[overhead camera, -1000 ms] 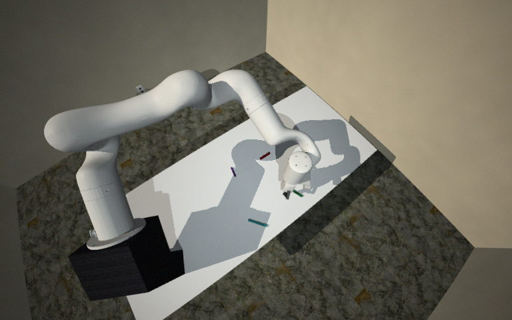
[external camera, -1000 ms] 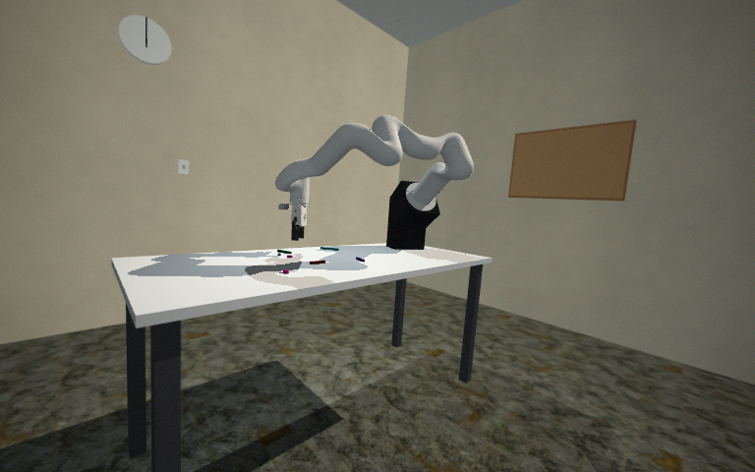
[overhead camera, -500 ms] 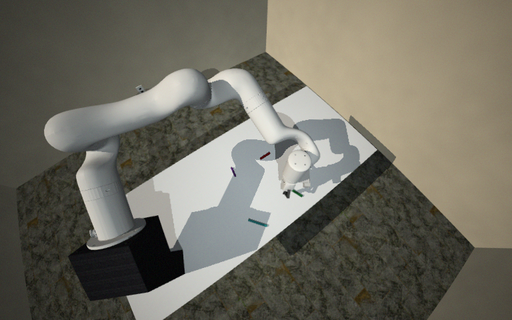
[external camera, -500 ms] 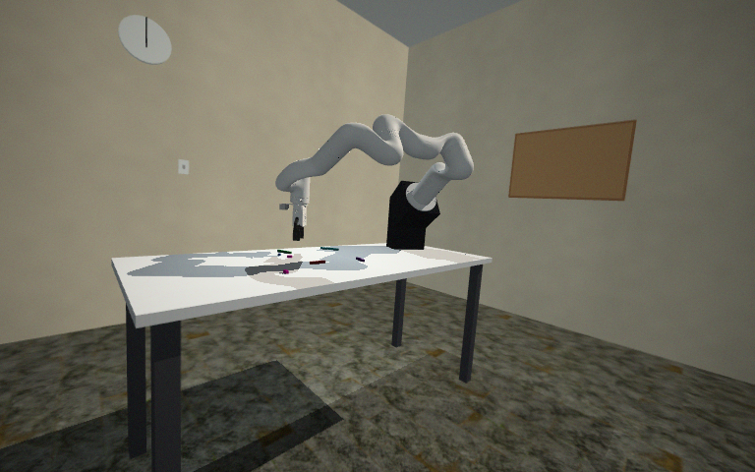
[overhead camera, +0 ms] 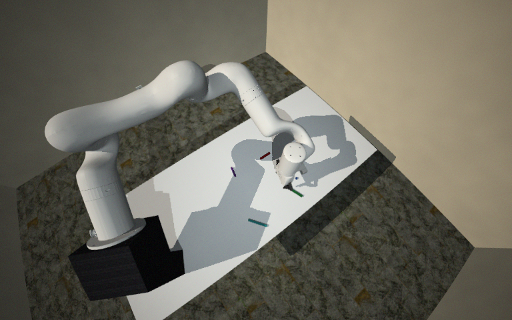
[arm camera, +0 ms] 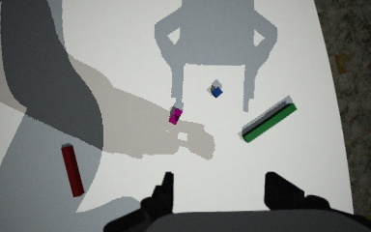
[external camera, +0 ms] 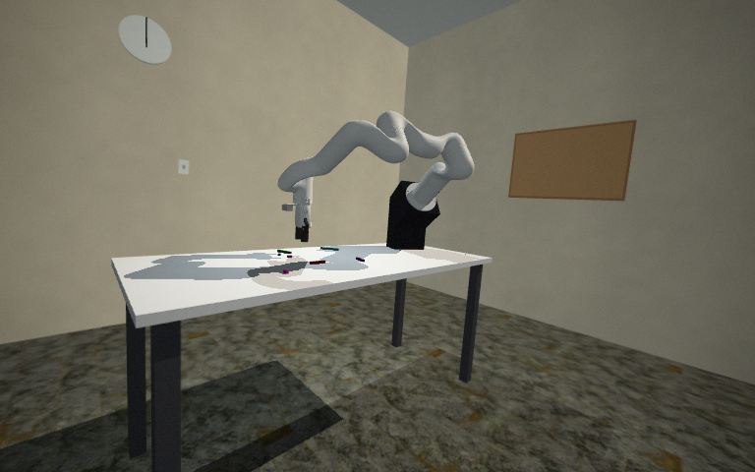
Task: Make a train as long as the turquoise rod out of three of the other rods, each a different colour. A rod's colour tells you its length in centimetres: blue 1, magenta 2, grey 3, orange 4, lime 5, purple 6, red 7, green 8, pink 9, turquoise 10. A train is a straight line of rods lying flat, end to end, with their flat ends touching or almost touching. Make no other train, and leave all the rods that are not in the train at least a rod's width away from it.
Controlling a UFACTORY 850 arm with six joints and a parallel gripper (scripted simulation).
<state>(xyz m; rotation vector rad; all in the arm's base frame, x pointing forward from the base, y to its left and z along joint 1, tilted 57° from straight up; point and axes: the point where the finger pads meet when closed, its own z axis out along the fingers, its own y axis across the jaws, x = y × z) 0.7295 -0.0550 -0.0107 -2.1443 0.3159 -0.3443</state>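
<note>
My gripper is open and empty, hanging above the white table. In the wrist view a magenta rod lies ahead to the left, a small blue rod lies further ahead, a green rod lies to the right, and a red rod lies at the left. In the top view the gripper hangs by the green rod. The red rod and a purple rod lie further left. The turquoise rod lies alone near the front edge.
The table's edge runs close to the right of the green rod in the wrist view. The arm's black base stands at one end of the table. The arm's shadow covers much of the table top.
</note>
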